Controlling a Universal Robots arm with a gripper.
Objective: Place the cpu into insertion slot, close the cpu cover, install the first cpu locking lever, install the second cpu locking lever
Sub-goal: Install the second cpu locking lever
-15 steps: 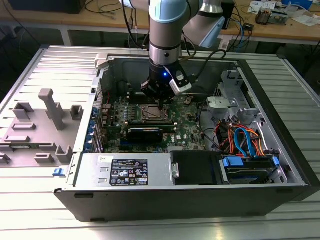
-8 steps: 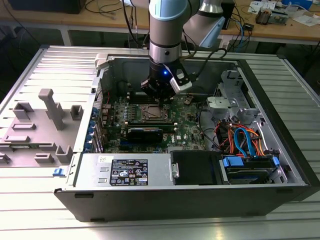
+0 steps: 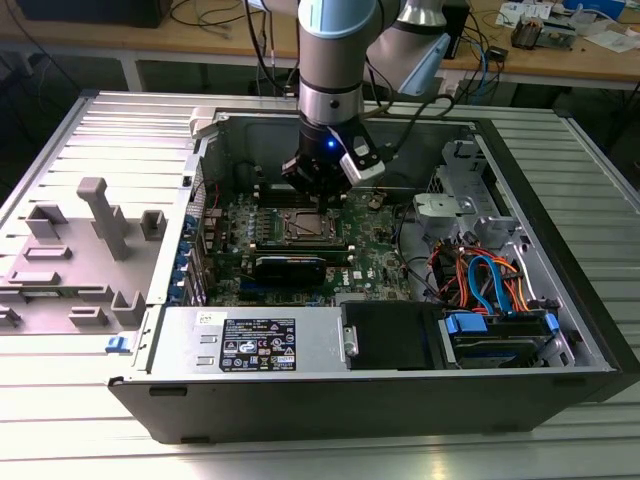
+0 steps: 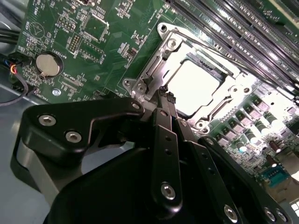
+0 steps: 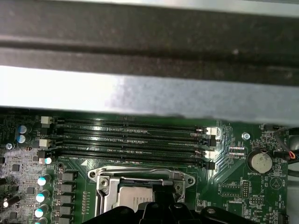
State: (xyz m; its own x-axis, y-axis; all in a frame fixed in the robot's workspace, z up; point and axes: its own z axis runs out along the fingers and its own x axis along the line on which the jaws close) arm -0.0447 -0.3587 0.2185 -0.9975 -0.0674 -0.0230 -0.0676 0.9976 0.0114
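Note:
The cpu [image 4: 198, 86] lies flat in the insertion slot [image 3: 303, 228], its silver top glaring under the light. The cpu cover [image 4: 150, 71], a silver frame, lies down around it. A thin lever rod [image 4: 224, 49] runs along one side of the socket. My gripper [image 4: 164, 93] is shut with nothing visible between the fingertips, which are at the socket's rim by a corner of the cover. In the exterior view the gripper [image 3: 322, 185] hangs just above the socket inside the open computer case. The first wrist view shows the cpu [image 5: 133, 198] behind the gripper [image 5: 163, 209].
Long black memory slots [image 5: 131, 140] run beside the socket, and a coin battery [image 4: 48, 64] sits on the green board. A black card [image 3: 290, 268], the power supply [image 3: 255, 345] and coloured cables [image 3: 480, 275] crowd the case. A grey fixture [image 3: 100, 220] stands at the exterior view's left.

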